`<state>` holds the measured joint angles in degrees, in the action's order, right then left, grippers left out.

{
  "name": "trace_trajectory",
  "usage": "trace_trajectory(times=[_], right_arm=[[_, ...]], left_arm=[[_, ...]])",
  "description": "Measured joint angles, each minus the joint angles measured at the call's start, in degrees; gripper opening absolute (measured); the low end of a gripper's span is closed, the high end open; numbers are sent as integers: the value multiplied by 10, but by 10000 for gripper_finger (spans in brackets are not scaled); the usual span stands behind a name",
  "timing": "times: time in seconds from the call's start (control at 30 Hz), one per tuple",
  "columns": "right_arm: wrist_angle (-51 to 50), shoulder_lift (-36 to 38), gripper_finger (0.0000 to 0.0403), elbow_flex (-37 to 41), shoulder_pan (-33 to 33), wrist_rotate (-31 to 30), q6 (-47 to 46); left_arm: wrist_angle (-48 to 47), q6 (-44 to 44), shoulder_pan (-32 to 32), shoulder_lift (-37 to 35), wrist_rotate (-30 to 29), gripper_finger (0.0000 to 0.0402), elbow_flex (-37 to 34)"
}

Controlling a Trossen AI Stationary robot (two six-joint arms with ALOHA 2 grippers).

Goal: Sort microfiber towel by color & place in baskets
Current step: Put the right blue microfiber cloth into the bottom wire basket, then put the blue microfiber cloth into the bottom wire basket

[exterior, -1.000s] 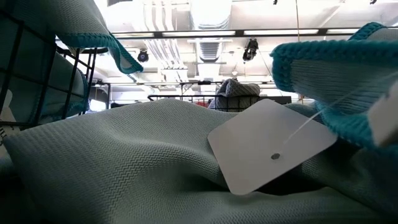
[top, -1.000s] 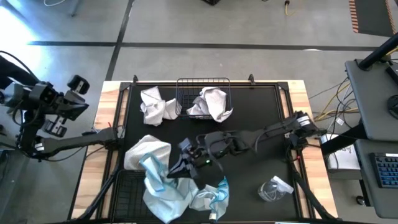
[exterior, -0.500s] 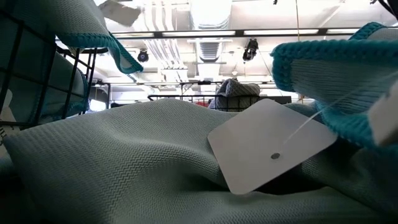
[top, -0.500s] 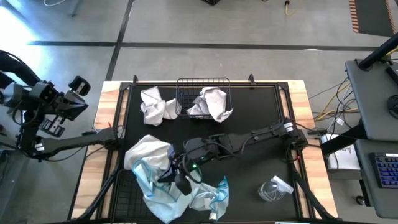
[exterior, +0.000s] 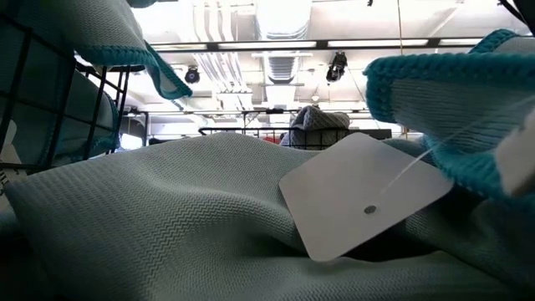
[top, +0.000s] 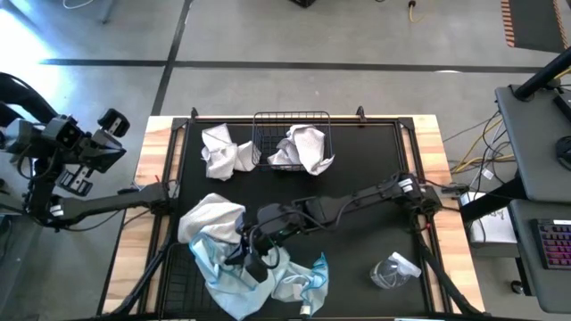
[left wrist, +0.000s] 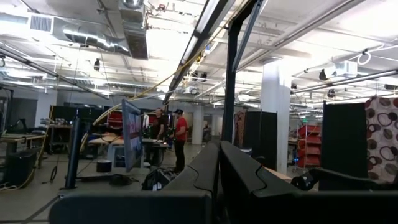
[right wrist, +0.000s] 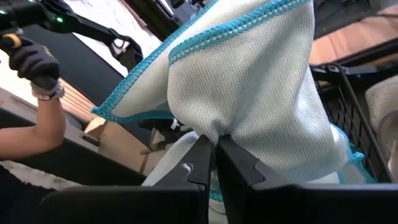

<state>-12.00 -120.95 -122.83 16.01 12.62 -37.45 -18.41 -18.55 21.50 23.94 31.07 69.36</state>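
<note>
Right gripper (right wrist: pixel 213 163) fingers pinch a pale, teal-edged ribbed towel (right wrist: pixel 249 81); left gripper's fingers (left wrist: pixel 205 180) pressed together.

Grey concrete floor (top: pixel 268 80) round the wooden surface (top: pixel 143 196), dark floor line (top: pixel 268 64) at 12 o'clock. Grey desk (top: pixel 535 143) at 3 o'clock, keyboard (top: pixel 555 245) at its 5 o'clock. Left wrist view: open workshop hall, ceiling ducts (left wrist: pixel 134 28), strip lights (left wrist: pixel 205 15), white pillar (left wrist: pixel 275 112), two people (left wrist: pixel 171 134) standing far off by tables.

Ribbed matt cloth towel (right wrist: pixel 249 93); wire-mesh basket (top: pixel 290 125).
</note>
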Motion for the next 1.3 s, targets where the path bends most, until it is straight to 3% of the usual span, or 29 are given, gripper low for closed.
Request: trace_trajectory(times=[0.4, 0.57, 1.13, 1.3], right_arm=[[-2, -9, 106, 0, 0, -1, 0], [-69, -6, 131, -5, 0, 13, -27], [-402, -3, 114, -123, 14, 26, -25], [-482, 12, 112, -119, 22, 26, -32]], left_arm=[[0, -20, 0, 0, 0, 0, 0], [0, -32, 0, 0, 0, 0, 0], [0, -36, 0, 0, 0, 0, 0], [0, -36, 0, 0, 0, 0, 0]])
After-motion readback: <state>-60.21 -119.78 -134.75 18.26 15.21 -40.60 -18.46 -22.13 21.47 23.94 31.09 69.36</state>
